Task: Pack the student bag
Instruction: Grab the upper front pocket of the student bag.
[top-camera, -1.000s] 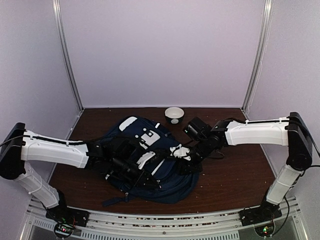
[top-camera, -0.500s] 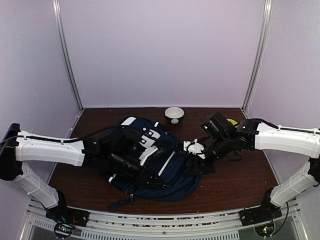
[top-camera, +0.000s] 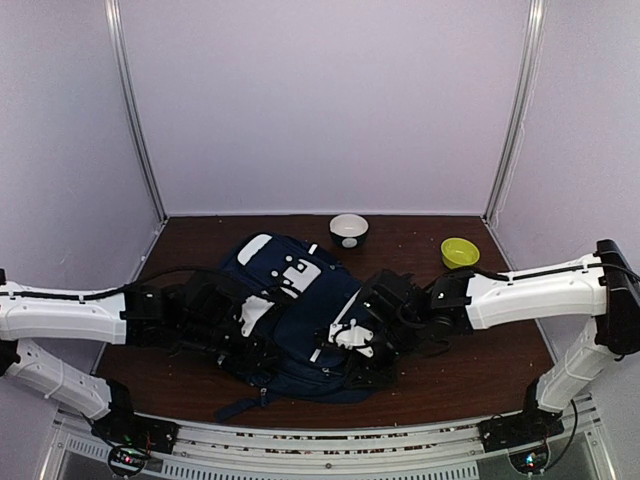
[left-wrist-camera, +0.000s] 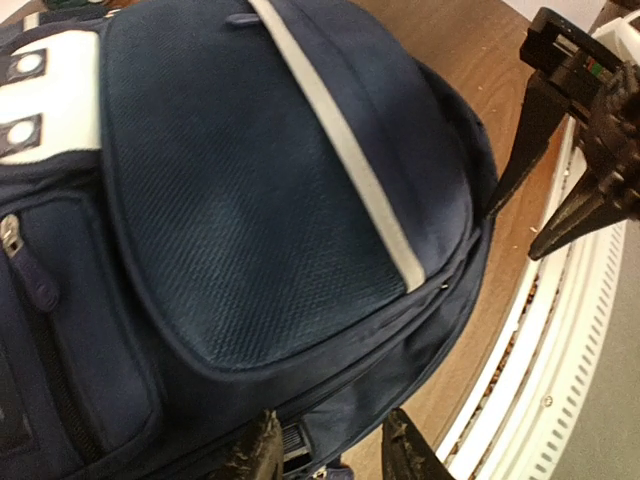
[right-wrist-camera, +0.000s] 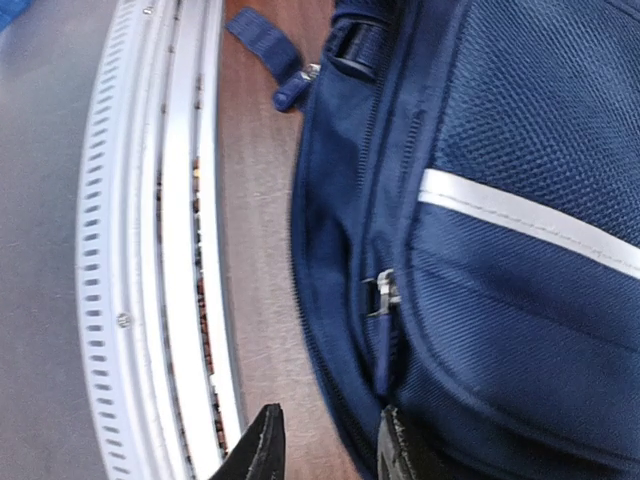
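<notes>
The student bag lies flat in the middle of the table, navy with white stripe trim and a white patch at its far end. My left gripper is low at the bag's near left side. In the left wrist view its jaws stand apart, straddling the bag's side seam and a small buckle. My right gripper is at the bag's near right edge. In the right wrist view it is open, one finger on the bag's edge below a zipper pull, the other over bare table.
A white bowl stands at the back centre and a yellow-green bowl at the back right. A dark strap trails from the bag toward the metal front rail. Walls enclose the table on three sides.
My right arm swung toward the front onto the bag's near right edge, uncovering the yellow-green bowl. My left arm drew back toward the left. The bag flattened and shifted slightly.
</notes>
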